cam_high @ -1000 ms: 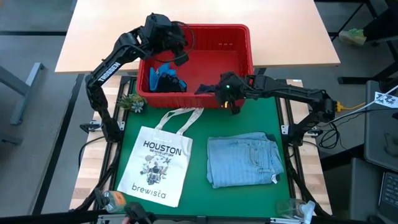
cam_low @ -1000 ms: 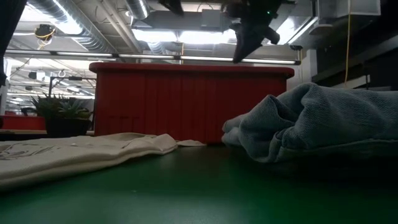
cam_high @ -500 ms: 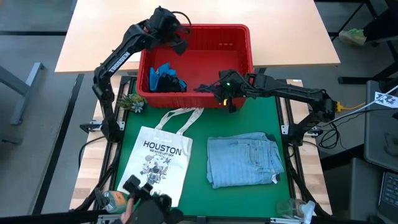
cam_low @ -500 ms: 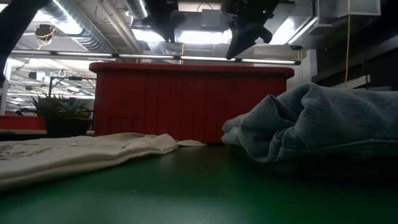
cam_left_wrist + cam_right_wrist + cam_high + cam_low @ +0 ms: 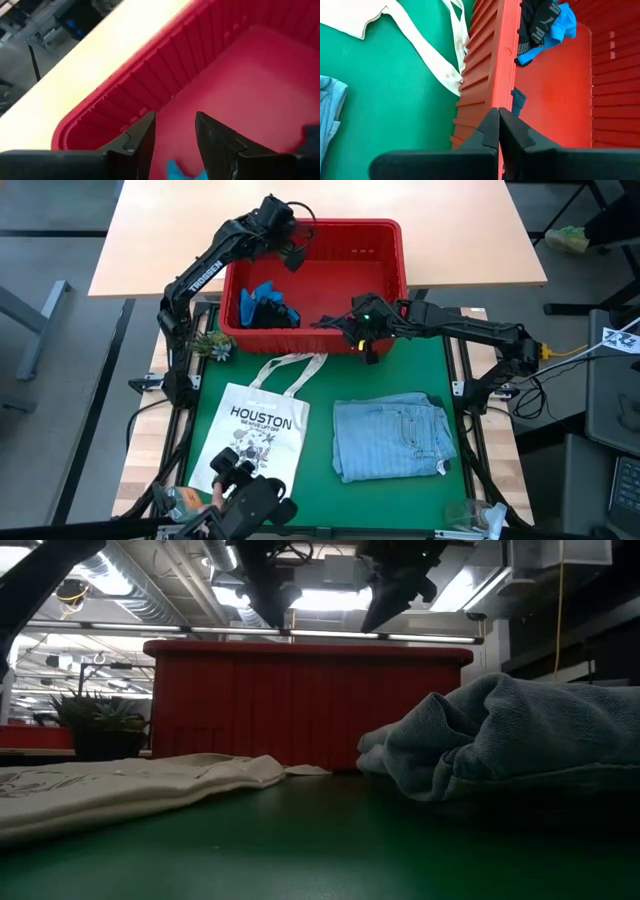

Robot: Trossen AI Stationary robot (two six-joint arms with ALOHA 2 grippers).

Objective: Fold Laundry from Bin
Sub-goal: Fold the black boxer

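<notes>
The left gripper (image 5: 290, 252), open and empty, has moved toward the upper middle of the frame, above the bin (image 5: 385, 230), leaving the laundry (image 5: 266, 304) at the bin's left end ungrasped. The right gripper (image 5: 362, 335) stays closed over the near rim. Only the right wrist view shows a dark garment (image 5: 537, 24) on the blue one.

overhead, table-level, 2 wrist cams, bin (image 5: 313, 275) shared

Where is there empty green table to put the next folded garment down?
Bare green mat lies between the red bin and the folded jeans, and in a strip between the tote bag and the jeans. It is crowded at the bin's front rim, where the right gripper hangs.
</notes>
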